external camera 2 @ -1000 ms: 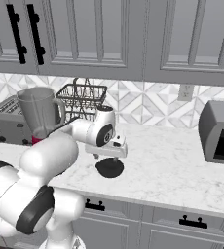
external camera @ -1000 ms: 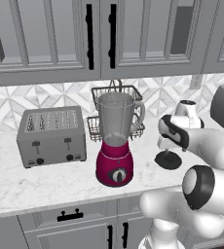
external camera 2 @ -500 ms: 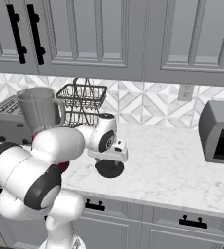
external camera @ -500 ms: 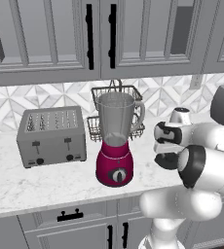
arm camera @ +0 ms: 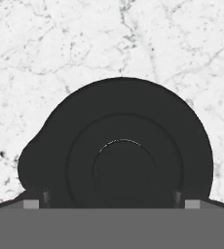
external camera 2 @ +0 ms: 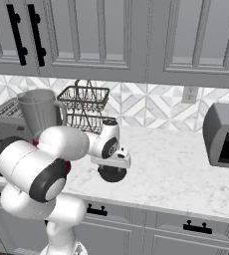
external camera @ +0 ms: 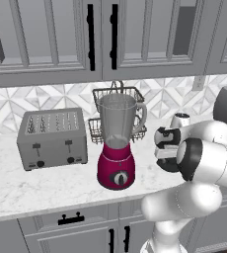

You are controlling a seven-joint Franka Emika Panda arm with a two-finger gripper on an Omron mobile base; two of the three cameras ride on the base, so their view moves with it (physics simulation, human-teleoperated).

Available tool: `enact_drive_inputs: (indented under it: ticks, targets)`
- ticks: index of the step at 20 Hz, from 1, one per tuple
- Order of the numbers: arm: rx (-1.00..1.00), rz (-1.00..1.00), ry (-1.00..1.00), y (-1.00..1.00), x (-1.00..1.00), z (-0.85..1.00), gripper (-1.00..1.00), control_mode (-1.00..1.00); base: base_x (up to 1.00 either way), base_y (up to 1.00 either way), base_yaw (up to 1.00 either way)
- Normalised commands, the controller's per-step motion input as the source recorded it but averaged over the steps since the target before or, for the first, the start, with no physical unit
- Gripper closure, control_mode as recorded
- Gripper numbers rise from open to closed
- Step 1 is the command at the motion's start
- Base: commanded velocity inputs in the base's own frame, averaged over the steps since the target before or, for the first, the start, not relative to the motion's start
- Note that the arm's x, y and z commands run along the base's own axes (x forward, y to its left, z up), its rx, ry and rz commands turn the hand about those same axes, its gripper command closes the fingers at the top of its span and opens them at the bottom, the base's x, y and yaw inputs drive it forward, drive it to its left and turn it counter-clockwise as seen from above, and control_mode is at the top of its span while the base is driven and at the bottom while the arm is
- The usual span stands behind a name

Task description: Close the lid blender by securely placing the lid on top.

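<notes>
Your tool (external camera 2: 112,167) hangs right over the flat black round lid (arm camera: 121,151), which lies on the white marble surface (external camera 2: 186,174). The tool is open. The tall blender with the pink base (external camera: 116,148) stands apart, its jar open.

The left base view looks forward and a little down from behind the arm, on its left side. The right base view does the same from the right side. Both share the white marbled stone counter (external camera: 46,185) (external camera 2: 176,169) and the tall magenta-based blender with clear grey jar (external camera: 117,143) (external camera 2: 37,112). The hand view looks straight down, very near, on the flat black round lid (arm camera: 119,151).
</notes>
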Motion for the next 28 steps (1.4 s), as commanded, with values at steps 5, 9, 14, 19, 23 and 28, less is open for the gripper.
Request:
enact_drive_inputs:
  ticks: [5, 9, 14, 19, 23, 28]
  targets:
    - [0.0, 0.0, -0.05, -0.02, 0.04, -0.2, -1.0, -1.0, 0.0, 0.0, 0.0]
    - [0.0, 0.0, -0.05, -0.02, 0.18, -0.15, -1.0, -1.0, 0.0, 0.0, 0.0]
    - [0.0, 0.0, -0.06, 0.0, 0.16, -0.22, -1.0, -1.0, 0.0, 0.0, 0.0]
    - [0.0, 0.0, -0.01, 0.03, 0.01, -0.49, 1.0, -1.0, 0.0, 0.0, 0.0]
    - [0.04, 0.0, 0.0, 0.14, 0.0, -0.34, 1.0, -1.0, 0.0, 0.0, 0.0]
    - [0.06, 0.0, 0.0, 0.12, 0.0, -0.08, 1.0, -1.0, 0.0, 0.0, 0.0]
